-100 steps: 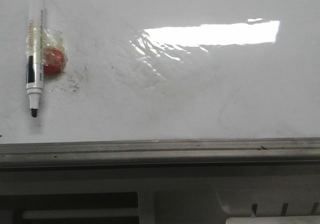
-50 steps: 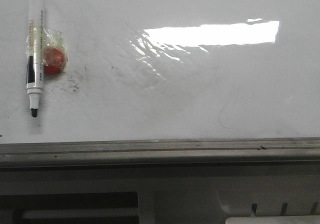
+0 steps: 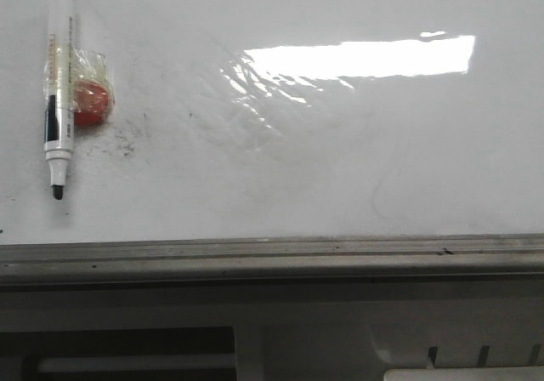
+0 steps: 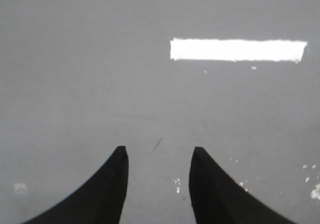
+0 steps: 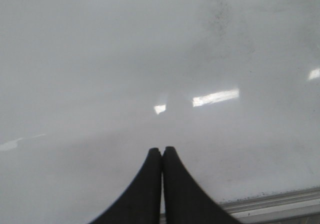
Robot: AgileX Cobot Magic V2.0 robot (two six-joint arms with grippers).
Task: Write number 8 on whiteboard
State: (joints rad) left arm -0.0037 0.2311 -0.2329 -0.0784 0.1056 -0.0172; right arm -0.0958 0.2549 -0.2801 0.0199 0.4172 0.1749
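Note:
The whiteboard (image 3: 323,168) is glossy white with faint grey smudges and a bright glare patch; its grey metal edge rail (image 3: 272,253) runs along the near side. A white marker (image 3: 59,83) with a black cap end and bare black tip lies on it at the far left, taped to a small red ball (image 3: 92,99). No number 8 shows on the board. My left gripper (image 4: 159,151) is open and empty over bare board. My right gripper (image 5: 162,150) is shut and empty over the board (image 5: 125,74) near its rail (image 5: 270,204). Neither gripper shows in the front view.
A grey-beige panel (image 3: 280,338) with dark slots lies below the rail in the front view. A thin short dark mark (image 4: 156,145) lies on the board between my left fingers. White specks (image 4: 240,184) dot the board beside them.

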